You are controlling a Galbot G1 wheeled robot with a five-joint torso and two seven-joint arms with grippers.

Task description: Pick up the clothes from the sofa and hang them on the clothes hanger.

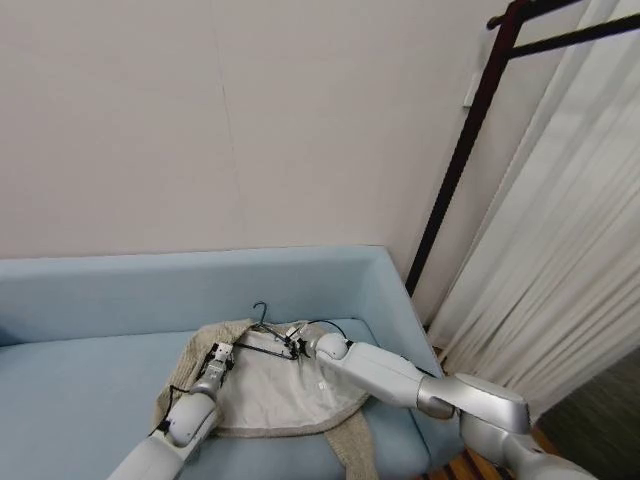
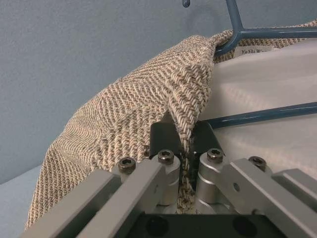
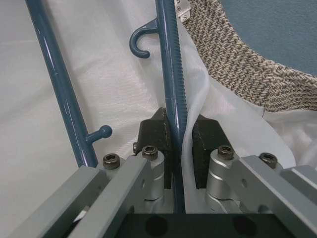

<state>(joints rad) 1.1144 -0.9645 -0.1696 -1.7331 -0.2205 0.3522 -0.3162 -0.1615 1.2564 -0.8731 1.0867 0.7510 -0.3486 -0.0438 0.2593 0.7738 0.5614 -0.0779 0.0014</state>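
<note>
A beige tweed garment (image 1: 270,390) with a white lining lies on the light blue sofa (image 1: 90,330), with a blue hanger (image 1: 263,318) inside its neck. My left gripper (image 1: 218,356) is shut on the woven collar edge (image 2: 185,106), the fabric pinched between its pads (image 2: 163,139). My right gripper (image 1: 296,345) is shut on the hanger's ribbed bar (image 3: 173,79), with white lining (image 3: 114,74) caught beside it. The hanger hook (image 2: 232,15) points toward the sofa back.
A dark clothes rack (image 1: 470,130) stands to the right of the sofa, its top bar high at the right. White curtains (image 1: 560,250) hang behind it. The sofa back (image 1: 180,285) rises just beyond the garment.
</note>
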